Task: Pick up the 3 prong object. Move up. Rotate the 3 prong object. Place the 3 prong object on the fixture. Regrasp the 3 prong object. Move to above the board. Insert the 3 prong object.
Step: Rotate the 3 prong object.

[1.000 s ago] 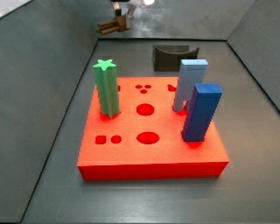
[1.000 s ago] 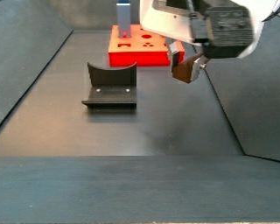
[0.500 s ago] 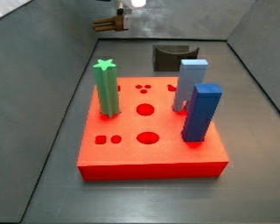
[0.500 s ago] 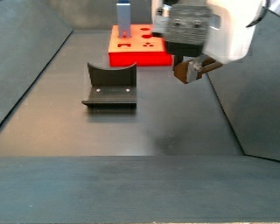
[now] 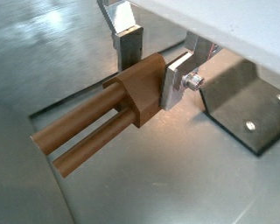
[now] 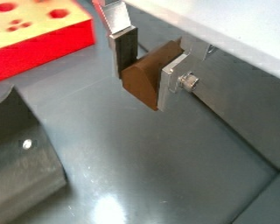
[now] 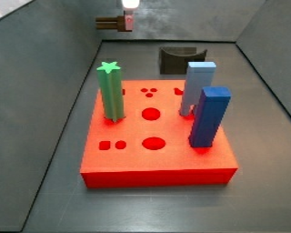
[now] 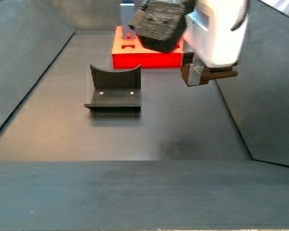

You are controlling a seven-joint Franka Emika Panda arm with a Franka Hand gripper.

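Observation:
My gripper [image 5: 152, 64] is shut on the 3 prong object [image 5: 95, 116], a dark-brown piece with a blocky head between the pads and long prongs sticking out sideways. It shows in both wrist views, head-on in one wrist view [image 6: 145, 77]. In a side view the gripper [image 8: 205, 74] holds the piece [image 8: 197, 74] in the air, to the right of the fixture [image 8: 112, 88]. In the other side view the piece [image 7: 110, 23] is high at the far end. The red board [image 7: 155, 136] lies in the foreground there.
On the board stand a green star-topped post [image 7: 110, 91], a light blue block [image 7: 198, 84] and a dark blue block [image 7: 209, 116]. The fixture [image 7: 178, 57] stands behind the board. Grey sloping walls enclose the floor on both sides.
The gripper has turned with the 3 prong object in it; the piece now lies level. The arm's body has swung round.

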